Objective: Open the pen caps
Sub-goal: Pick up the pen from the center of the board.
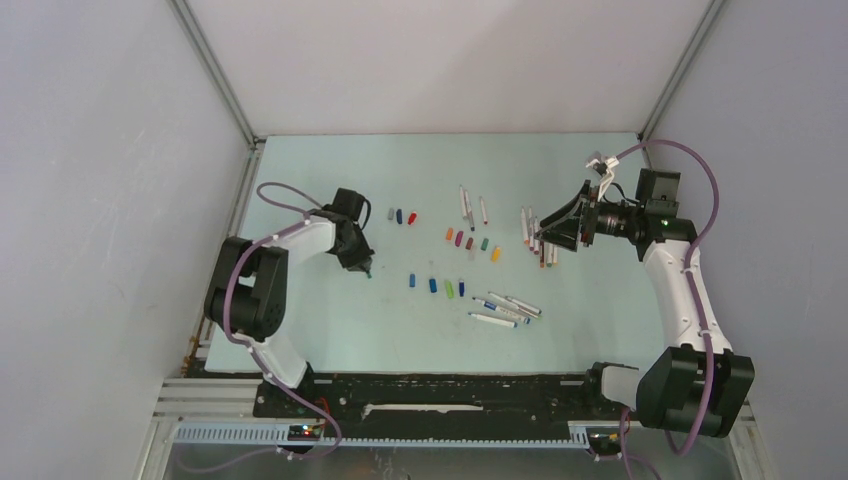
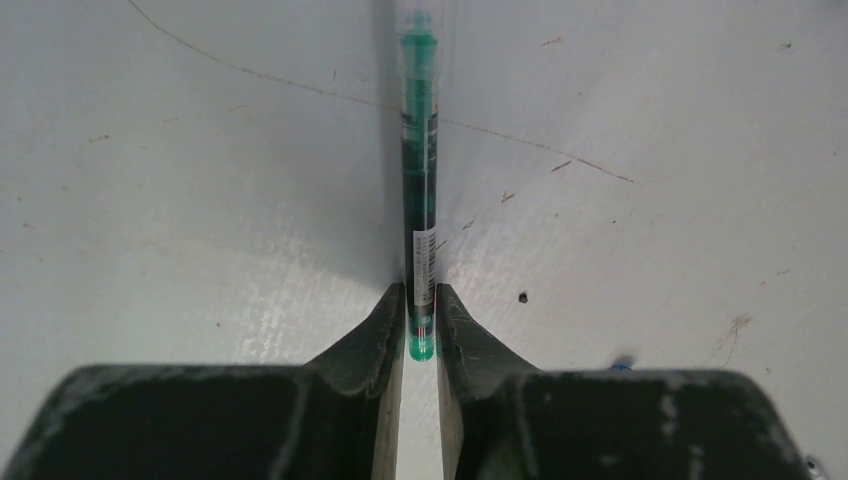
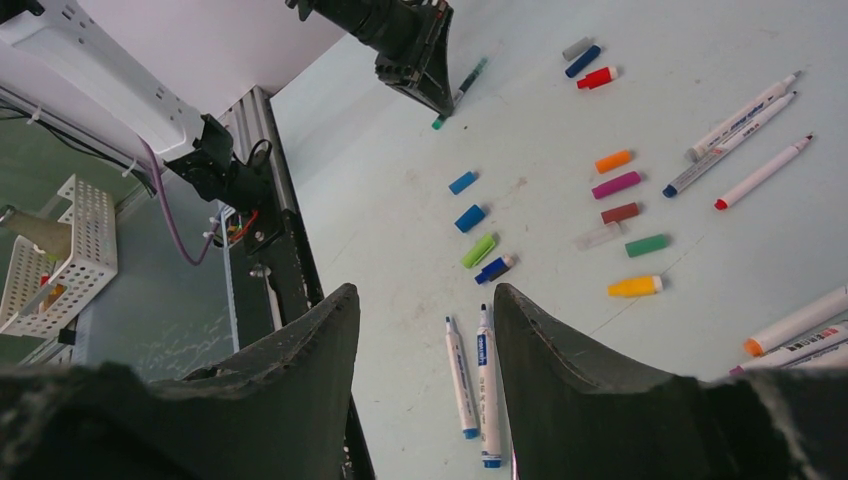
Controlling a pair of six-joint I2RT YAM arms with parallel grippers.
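The left gripper is clamping a green pen by one end, its jaws pressing almost together on the barrel; the pen is pointing away from the wrist over the left part of the table; whether its other end is carrying a cap I cannot tell, since that end is blurring out in the left wrist view. The right gripper is hanging over the right part of the table, its jaws standing apart with nothing between them; it is high above a cluster of pens lying on the surface.

The pen caps are lying loose in the middle of the table, between the two arms, none touching either gripper; a grey, a blue and a red one are forming the far row, towards the left; orange, magenta, brown, green and yellow ones are making up the central group; two blue, a light green and a dark blue one are forming the near row. The far pens, three with bare tips, are lying beyond the caps; the near pens are lying to the right of the near row.
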